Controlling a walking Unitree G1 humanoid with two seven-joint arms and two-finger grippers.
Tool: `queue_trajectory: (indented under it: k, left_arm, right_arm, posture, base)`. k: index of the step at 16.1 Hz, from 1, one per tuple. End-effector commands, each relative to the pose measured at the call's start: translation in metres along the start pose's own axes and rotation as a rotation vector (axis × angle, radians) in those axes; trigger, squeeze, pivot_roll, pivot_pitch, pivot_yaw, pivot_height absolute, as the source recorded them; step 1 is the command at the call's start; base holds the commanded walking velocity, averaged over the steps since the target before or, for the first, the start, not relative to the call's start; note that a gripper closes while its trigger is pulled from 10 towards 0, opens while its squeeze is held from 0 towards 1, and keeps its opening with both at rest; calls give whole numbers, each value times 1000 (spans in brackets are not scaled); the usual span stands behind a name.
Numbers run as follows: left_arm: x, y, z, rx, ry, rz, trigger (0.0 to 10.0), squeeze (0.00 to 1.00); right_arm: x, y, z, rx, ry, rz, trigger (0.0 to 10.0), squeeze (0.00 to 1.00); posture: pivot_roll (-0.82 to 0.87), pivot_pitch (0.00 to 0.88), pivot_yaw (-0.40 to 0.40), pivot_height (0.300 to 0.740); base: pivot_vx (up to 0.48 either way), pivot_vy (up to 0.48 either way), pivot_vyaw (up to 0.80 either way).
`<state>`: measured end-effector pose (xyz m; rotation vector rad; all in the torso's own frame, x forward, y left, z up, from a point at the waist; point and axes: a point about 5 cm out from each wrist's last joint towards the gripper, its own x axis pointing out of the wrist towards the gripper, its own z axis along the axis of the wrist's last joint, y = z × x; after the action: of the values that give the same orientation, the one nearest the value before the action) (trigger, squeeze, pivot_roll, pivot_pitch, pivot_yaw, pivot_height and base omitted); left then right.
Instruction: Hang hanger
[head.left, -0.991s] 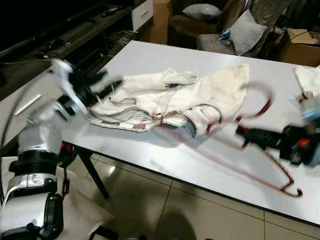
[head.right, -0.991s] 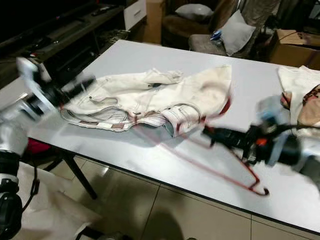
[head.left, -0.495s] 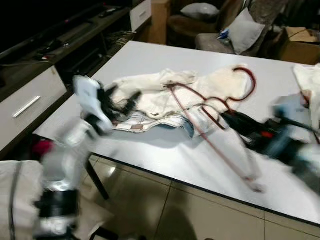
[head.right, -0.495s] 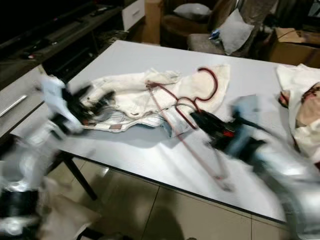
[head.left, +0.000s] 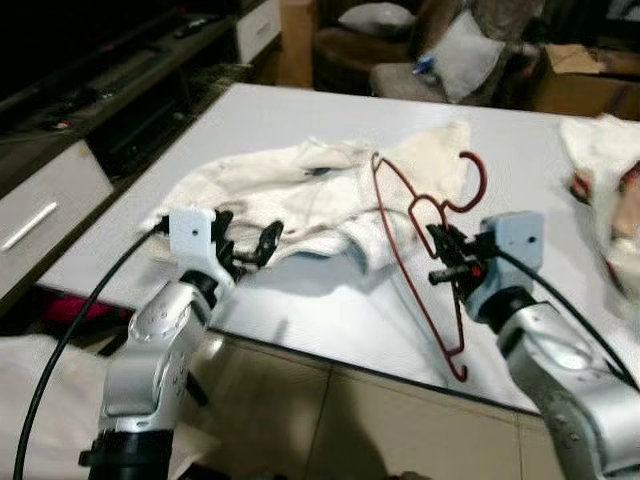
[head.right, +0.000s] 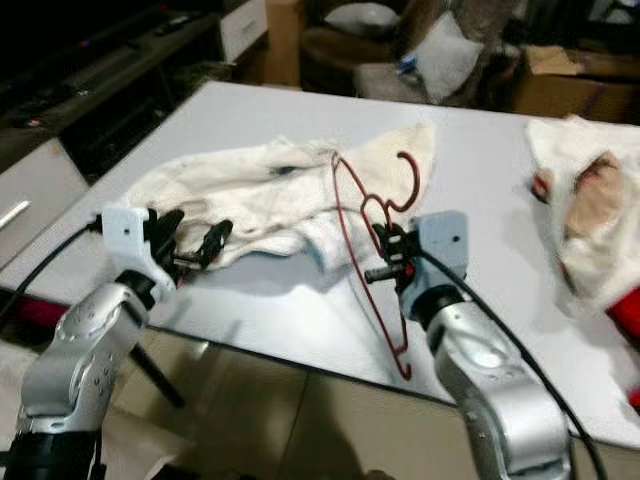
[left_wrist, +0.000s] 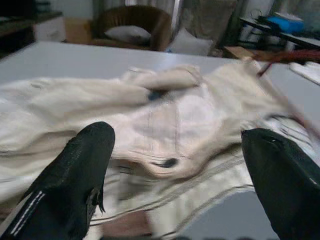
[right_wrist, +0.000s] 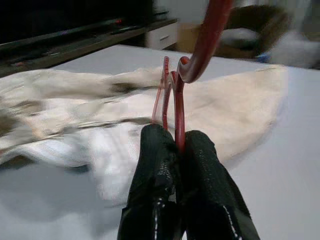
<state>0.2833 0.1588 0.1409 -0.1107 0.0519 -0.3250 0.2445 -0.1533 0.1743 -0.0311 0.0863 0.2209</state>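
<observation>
While the white table (head.left: 330, 320) spans most of the head views from upper centre to lower right, its near edge runs diagonally across the lower half of the frame, with tiled floor (head.left: 300, 420) below it. Dark furniture (head.left: 110, 80) occupies the upper left of the frame, and a sofa with cushions (head.left: 455, 60) occupies the upper centre.

Cream garment (head.left: 310, 190): spread flat on the table in the centre and left-centre of the frame, with a folded hem toward the near edge. A second bundle of pale cloth (head.right: 590, 215) lies at the right edge of the frame, well apart from the first garment.

Right gripper (head.left: 447, 260): located right of centre, above the table. Its two fingers (right_wrist: 205, 185) are pressed together on the red hanger (head.left: 425, 235), with the wire clamped between them, as the right wrist view shows.

Red hanger: held raised and tilted, with the hook (head.left: 472, 180) at the top, in front of the right end of the cream garment. The long lower bar slopes down toward the near table edge, ending at lower right of centre.

Left gripper (head.left: 255, 248): located left of centre, at the near hem of the cream garment. Its fingers (left_wrist: 75, 190) are spread wide apart and hold nothing; the garment lies between and beyond them in the left wrist view.
</observation>
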Motion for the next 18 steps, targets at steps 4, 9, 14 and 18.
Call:
queue_trajectory:
  k: [4,9,14,18]
  left_arm:
    - [-10,-3,-1,92,-10,28,10000,0]
    - [-20,-8,-7,43,-11,28,10000,0]
    - [-11,-20,-6,23,-23,-4,10000,0]
    - [-12,-24,-10,40,1,-18,10000,0]
  right_arm:
    - [6,-18,4,-293,-57,-77,10000,0]
    - [6,-17,-4,-69,-84,-121,10000,0]
    - [7,-10,-5,-58,-53,-26,10000,0]
    - [6,-1,-6,-62,-31,51,10000,0]
  posture:
    - [-93,0,2,740]
    - [-101,0,-13,740]
    - [-130,0,12,740]
    - [-109,0,1,740]
  base:
    - [0,0,-800]
    - [0,0,-800]
    - [0,-49,-790]
    - [0,-336,0]
